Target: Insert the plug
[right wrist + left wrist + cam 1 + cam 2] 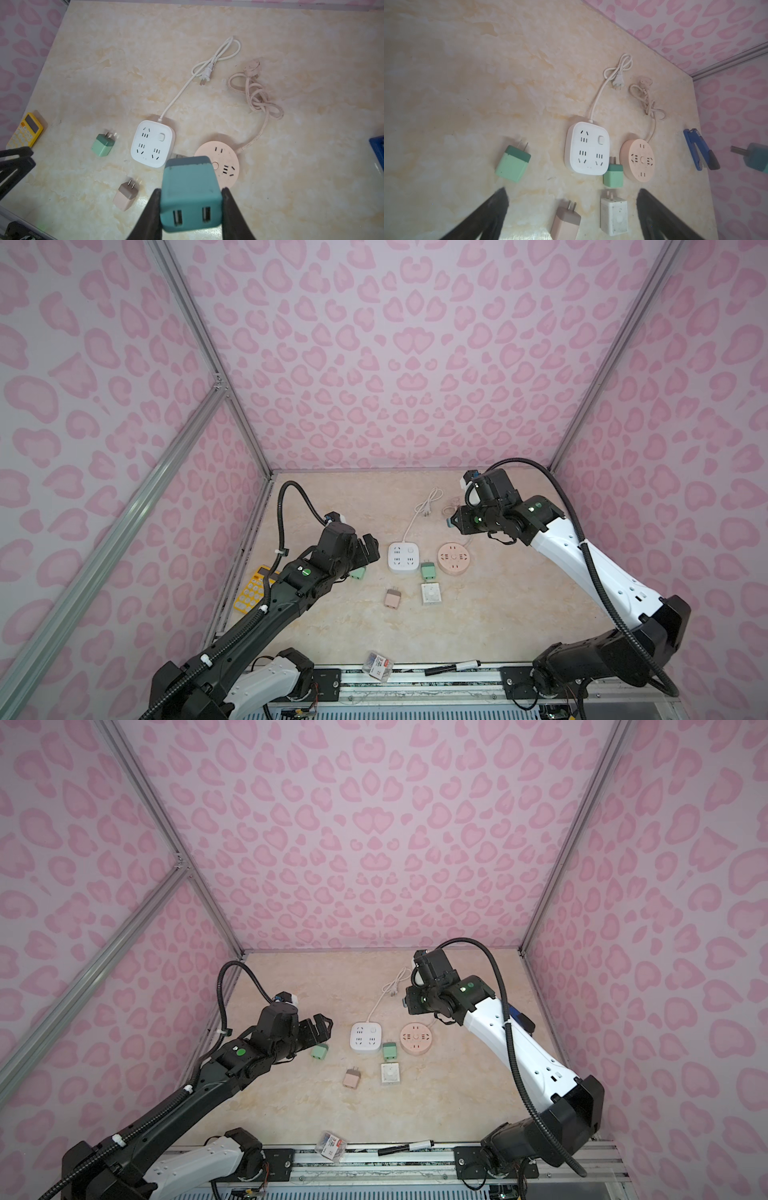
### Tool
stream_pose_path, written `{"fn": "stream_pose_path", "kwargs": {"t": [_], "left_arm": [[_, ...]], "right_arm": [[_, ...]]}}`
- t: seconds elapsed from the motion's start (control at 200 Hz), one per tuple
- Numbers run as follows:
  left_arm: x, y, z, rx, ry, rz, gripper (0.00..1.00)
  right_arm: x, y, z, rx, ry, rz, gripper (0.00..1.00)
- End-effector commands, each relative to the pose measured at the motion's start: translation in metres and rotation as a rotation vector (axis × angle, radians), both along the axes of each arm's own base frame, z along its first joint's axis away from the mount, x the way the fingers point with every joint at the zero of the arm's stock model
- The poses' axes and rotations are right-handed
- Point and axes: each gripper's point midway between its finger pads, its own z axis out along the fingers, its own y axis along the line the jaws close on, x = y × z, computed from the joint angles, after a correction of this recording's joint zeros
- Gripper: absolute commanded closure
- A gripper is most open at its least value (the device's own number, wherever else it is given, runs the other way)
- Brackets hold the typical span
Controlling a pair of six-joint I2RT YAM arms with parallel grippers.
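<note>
My right gripper [191,190] is shut on a teal plug [188,176] with two USB ports, held in the air above the round pink power strip [218,164]; its prongs point away from the wrist camera and are mostly hidden. In a top view this gripper [451,522] hangs behind the pink strip [454,558]. A white square power strip [403,558] lies to its left. My left gripper [573,193] is open and empty, hovering above the table left of the white strip [587,147], near a green plug [512,164].
A second green plug [428,571], a white plug [431,593] and a pink plug [392,598] lie in front of the strips. Both strips' cords coil behind them. A yellow calculator [253,589] lies at the left wall, a blue stapler [699,149] at the right.
</note>
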Motion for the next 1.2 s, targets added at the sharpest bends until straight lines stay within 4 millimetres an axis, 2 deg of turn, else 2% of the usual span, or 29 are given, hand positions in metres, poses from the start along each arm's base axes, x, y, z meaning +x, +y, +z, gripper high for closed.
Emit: {"fn": "stream_pose_path", "kwargs": {"t": [0.0, 0.16, 0.46, 0.655, 0.93, 1.195], "left_arm": [[0.000, -0.019, 0.001, -0.014, -0.028, -0.095, 0.02], [0.003, -0.029, -0.002, 0.025, -0.043, -0.130, 0.02], [0.010, -0.037, -0.012, 0.054, -0.008, -0.153, 0.00], [0.011, -0.037, -0.016, 0.049, -0.003, -0.138, 0.01], [0.011, -0.036, -0.014, 0.053, -0.006, -0.131, 0.00], [0.007, -0.032, -0.015, 0.056, -0.010, -0.124, 0.00]], "right_arm": [[-0.005, -0.012, -0.015, -0.107, 0.081, -0.007, 1.00], [0.007, -0.014, -0.034, -0.146, 0.156, -0.061, 1.00], [0.023, -0.017, -0.084, -0.168, 0.279, -0.110, 1.00], [0.032, -0.020, -0.100, -0.158, 0.294, -0.147, 1.00], [0.036, -0.013, -0.126, -0.154, 0.343, -0.150, 1.00], [0.035, -0.014, -0.128, -0.156, 0.339, -0.158, 1.00]]}}
